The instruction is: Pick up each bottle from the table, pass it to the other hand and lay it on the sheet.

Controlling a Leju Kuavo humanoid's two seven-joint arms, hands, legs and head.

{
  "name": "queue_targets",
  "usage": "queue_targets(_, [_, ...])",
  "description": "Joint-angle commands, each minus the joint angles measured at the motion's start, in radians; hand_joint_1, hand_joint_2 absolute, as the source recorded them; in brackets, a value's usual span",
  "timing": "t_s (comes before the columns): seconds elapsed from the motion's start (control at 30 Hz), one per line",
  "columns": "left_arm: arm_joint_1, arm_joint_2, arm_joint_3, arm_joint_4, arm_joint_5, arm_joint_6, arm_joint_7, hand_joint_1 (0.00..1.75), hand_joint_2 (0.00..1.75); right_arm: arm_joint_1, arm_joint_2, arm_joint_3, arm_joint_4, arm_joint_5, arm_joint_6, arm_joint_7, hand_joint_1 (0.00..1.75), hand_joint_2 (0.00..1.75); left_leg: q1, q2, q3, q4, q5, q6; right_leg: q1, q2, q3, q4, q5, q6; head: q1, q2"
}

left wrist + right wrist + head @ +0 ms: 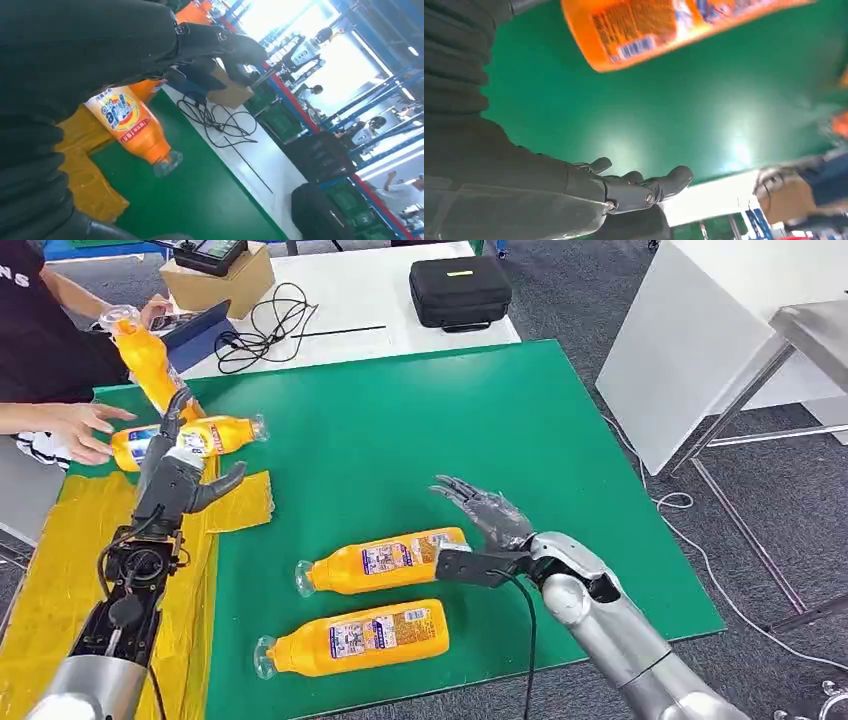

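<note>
Two orange bottles (pixel 385 560) (pixel 355 637) lie on their sides on the green cover (pixel 400 430), near its front edge. My right hand (pixel 485 508) hovers open just right of the upper one, palm up, holding nothing; in the right wrist view the right hand (pixel 624 190) is apart from that bottle (pixel 674 25). A third bottle (pixel 190 438) lies at the far end of the yellow sheet (pixel 60 540). My left hand (pixel 185 475) is spread just in front of it, not gripping; the left wrist view shows this bottle (pixel 132 125) beyond the left hand (pixel 125 40).
A fourth bottle stands upright at the left, near a person with one hand (pixel 75 430) by the lying bottle's base. Behind the cover are a cardboard box (pixel 215 280), cables (pixel 265 325) and a black case (pixel 460 290).
</note>
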Motion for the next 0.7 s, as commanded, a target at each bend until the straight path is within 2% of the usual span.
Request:
queue_targets(0.03, [-0.006,-0.006,-0.055,-0.010,0.026,-0.001,0.014,0.00,1.75,-0.140,-0.042,0.151,0.172,-0.002,0.039,0.011,0.00,1.75,0.001,0.003,0.005,0.001,-0.002,-0.002,0.001,0.001,0.004,0.000,-0.001,-0.001,0.000,0.000])
queue_targets(0.43, [0.019,-0.023,-0.062,-0.022,0.030,0.010,0.023,0.00,1.75,-0.151,0.011,0.211,0.246,0.004,0.010,0.031,0.00,1.75,0.002,0.004,0.008,0.000,-0.004,-0.002,0.002,0.003,0.008,-0.001,-0.003,-0.002,0.000,0.000])
queue_targets(0.6, [0.019,-0.025,-0.059,-0.020,0.033,0.011,0.023,0.00,1.75,-0.167,0.030,0.220,0.263,0.006,0.009,0.033,0.00,1.75,0.001,0.003,0.004,0.000,-0.002,-0.002,0.001,0.002,0.004,0.000,-0.001,-0.001,0.000,0.000])
queue_targets(0.7, [0.012,-0.027,-0.055,-0.022,0.037,0.008,0.026,0.00,1.75,-0.211,0.053,0.254,0.304,-0.009,0.019,0.021,0.00,1.75,0.001,0.003,0.006,0.001,-0.003,-0.002,0.002,0.001,0.006,0.000,-0.002,-0.002,0.000,0.000])
